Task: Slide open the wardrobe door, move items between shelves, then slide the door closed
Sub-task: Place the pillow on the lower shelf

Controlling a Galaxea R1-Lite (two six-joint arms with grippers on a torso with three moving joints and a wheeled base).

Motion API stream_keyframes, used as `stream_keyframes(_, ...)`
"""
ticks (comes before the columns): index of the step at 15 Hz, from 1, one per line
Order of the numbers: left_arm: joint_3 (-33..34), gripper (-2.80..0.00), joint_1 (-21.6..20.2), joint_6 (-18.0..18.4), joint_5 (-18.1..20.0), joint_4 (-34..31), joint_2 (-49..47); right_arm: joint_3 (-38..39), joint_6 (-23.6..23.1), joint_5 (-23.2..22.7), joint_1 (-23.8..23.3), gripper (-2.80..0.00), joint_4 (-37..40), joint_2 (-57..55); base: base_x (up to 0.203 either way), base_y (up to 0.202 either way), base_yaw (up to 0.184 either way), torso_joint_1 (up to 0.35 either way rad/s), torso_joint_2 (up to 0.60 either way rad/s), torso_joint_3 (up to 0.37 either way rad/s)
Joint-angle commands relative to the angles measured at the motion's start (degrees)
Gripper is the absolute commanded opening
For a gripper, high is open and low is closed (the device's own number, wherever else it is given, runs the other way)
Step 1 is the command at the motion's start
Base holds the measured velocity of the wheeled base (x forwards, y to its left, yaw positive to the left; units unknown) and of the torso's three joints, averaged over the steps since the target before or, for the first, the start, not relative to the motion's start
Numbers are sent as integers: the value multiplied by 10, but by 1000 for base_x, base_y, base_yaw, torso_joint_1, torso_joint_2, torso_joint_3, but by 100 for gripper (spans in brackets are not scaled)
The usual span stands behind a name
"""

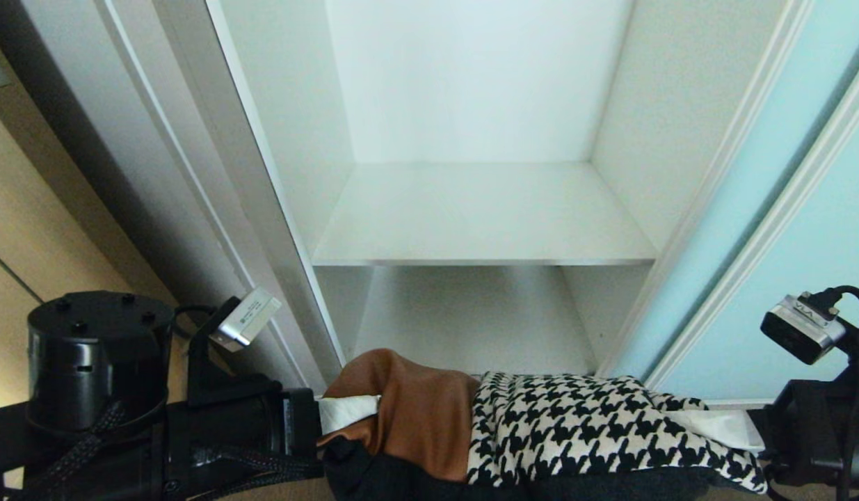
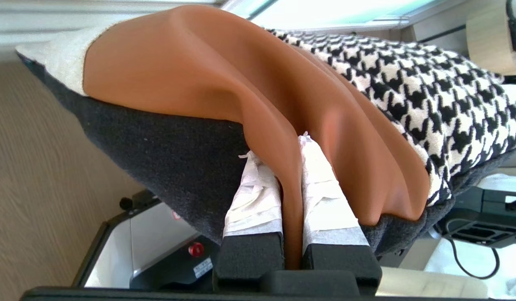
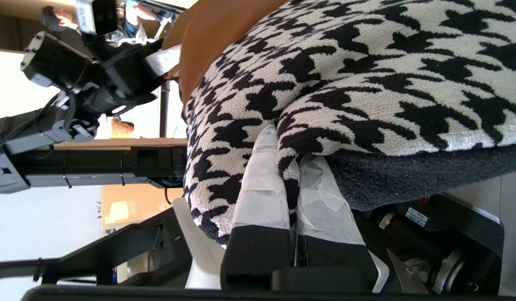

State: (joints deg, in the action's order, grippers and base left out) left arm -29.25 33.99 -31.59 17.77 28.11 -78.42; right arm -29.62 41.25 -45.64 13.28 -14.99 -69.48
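I hold the cushion [image 1: 540, 431] level between both grippers in front of the open wardrobe, below the front edge of a bare white shelf [image 1: 485, 216]. My left gripper [image 1: 352, 410] is shut on a fold of the tan leather end [image 2: 191, 62]; its taped fingers [image 2: 324, 196] pinch that fold, with the gripper [image 2: 280, 154] at the cushion's edge. My right gripper [image 1: 714, 424] is shut on the houndstooth end [image 3: 366, 62], the gripper [image 3: 288, 146] clamping a pleat above the black backing. The sliding wardrobe door [image 1: 770, 229], pale aqua glass, stands slid aside at the right.
The wardrobe's white side frame [image 1: 262, 209] rises at the left, with tan wood panelling [image 1: 26, 229] beyond it. A lower compartment [image 1: 471, 327] opens beneath the shelf. A black arm joint [image 1: 95, 348] sits at the lower left. Wood floor [image 2: 40, 167] lies under the cushion.
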Motion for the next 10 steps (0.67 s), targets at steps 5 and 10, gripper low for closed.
stream_keyframes(5, 0, -280, 0, -1, 0, 2, -9, 0, 1, -3, 0, -280, 0, -8, -194, 0, -1, 4, 2, 5)
stream_keyframes(10, -22, -280, 1, 1, -77, 1, -36, -10, 1, -3, 1, -280, 0, -15, -115, 0, -2, 0, 1, 3)
